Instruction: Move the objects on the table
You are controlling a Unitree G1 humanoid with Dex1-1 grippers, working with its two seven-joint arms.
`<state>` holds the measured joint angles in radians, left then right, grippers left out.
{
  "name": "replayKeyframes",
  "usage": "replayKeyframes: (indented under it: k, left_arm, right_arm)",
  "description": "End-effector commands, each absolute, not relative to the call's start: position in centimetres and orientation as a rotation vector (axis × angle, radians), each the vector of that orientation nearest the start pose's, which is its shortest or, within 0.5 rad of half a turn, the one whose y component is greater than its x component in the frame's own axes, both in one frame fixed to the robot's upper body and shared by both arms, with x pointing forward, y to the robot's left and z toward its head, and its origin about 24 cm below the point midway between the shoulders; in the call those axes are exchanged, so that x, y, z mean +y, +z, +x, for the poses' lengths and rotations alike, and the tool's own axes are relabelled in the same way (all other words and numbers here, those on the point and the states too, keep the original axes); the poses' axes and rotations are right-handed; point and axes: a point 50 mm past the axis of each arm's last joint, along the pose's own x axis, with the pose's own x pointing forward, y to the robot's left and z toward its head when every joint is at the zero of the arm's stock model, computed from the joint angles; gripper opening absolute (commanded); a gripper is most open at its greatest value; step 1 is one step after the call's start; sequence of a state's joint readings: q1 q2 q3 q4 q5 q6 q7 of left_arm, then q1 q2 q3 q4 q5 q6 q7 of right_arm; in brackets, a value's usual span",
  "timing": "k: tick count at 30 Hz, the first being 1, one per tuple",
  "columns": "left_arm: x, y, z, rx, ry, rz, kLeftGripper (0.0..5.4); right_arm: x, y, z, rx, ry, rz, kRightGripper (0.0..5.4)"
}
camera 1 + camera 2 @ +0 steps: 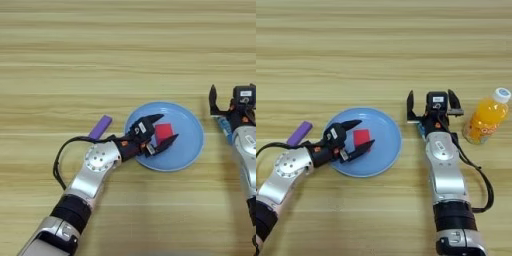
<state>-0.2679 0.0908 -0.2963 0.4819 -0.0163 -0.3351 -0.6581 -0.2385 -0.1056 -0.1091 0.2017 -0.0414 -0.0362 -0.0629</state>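
A small red cube point(163, 133) rests on the light-blue plate point(192, 150) in the middle of the table point(125, 50). My left gripper point(162, 133) is open, with one black finger on each side of the cube. The flat purple bar point(101, 127) lies just left of the plate, beside my left forearm. To the right of the plate, my right gripper point(432, 97) stands open, fingers pointing away from me. A sliver of the blue glue-stick tube point(420, 129) peeks out beneath its wrist; the remainder is hidden. The orange-liquid bottle point(486, 117) stands upright to the right of that gripper.
My left forearm, with a black cable looping off it, runs from the bottom left corner up to the plate. The right forearm rises from the bottom edge, between the plate and the bottle.
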Motion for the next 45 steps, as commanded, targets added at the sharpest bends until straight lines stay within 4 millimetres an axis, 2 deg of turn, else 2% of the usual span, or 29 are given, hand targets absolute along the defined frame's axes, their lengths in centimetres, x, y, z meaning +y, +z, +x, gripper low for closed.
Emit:
replayKeyframes:
  k: [1, 8, 12, 20, 35, 45]
  left_arm:
    - [6.4, 2.2, 27.0, -0.055, -0.992, 0.183, 3.8]
    - [6.7, 2.9, 27.6, -0.087, -0.931, 0.135, 4.4]
    - [7.3, 3.7, 28.6, -0.122, -0.846, 0.096, 4.75]
    - [8.5, 3.9, 29.7, -0.136, -0.729, 0.084, 5.38]
    - [12.7, 4.7, 32.3, -0.183, -0.455, 0.079, 5.38]
    - [16.9, 4.5, 34.0, -0.15, -0.224, 0.108, 5.38]
  right_arm:
    - [-18.4, 6.9, 30.0, -0.095, -0.128, -0.122, 5.4]
    - [-18.5, 6.9, 30.0, -0.095, -0.127, -0.122, 5.4]
    - [-18.5, 6.9, 30.0, -0.096, -0.126, -0.123, 5.4]
    - [-18.5, 6.9, 29.9, -0.096, -0.124, -0.124, 5.4]
    - [-17.5, 7.3, 29.2, -0.123, -0.092, -0.124, 5.4]
    - [-15.8, 7.4, 28.2, -0.137, -0.031, -0.116, 5.4]
